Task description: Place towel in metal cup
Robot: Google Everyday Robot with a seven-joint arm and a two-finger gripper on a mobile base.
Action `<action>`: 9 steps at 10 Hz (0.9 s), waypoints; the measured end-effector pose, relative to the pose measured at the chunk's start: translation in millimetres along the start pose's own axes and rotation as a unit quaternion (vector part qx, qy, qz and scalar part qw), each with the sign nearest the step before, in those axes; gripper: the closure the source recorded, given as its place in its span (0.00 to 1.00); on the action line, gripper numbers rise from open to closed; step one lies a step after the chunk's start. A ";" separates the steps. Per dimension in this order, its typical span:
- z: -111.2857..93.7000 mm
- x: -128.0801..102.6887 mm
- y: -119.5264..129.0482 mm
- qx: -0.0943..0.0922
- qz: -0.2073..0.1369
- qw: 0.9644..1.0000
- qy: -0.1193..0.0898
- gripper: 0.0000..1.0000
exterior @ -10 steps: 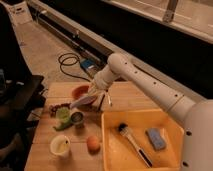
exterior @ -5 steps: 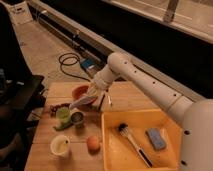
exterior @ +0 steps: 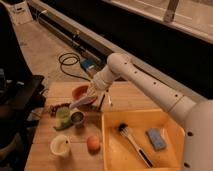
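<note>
My gripper [exterior: 96,99] reaches down from the white arm at the front edge of the orange bowl [exterior: 80,91]. It is shut on the towel [exterior: 81,103], a pale limp strip that hangs out to the left and low over the table. The metal cup [exterior: 77,118] stands upright just below the towel's free end, dark inside, and I cannot tell if they touch. The gripper is above and to the right of the cup.
A translucent green cup [exterior: 62,114] stands just left of the metal cup. A cream mug [exterior: 60,146] and an orange fruit [exterior: 92,143] are nearer the front. A yellow tray [exterior: 112,150] on the right holds a brush [exterior: 131,141] and a blue sponge [exterior: 155,138].
The gripper and the towel have barely moved. The other things have not moved.
</note>
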 end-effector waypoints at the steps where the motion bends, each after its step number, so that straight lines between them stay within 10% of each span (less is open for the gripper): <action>1: -6.9 -8.0 9.3 0.005 0.000 1.000 0.004 1.00; 9: -26.0 -56.6 50.2 0.043 -0.017 0.999 -0.003 1.00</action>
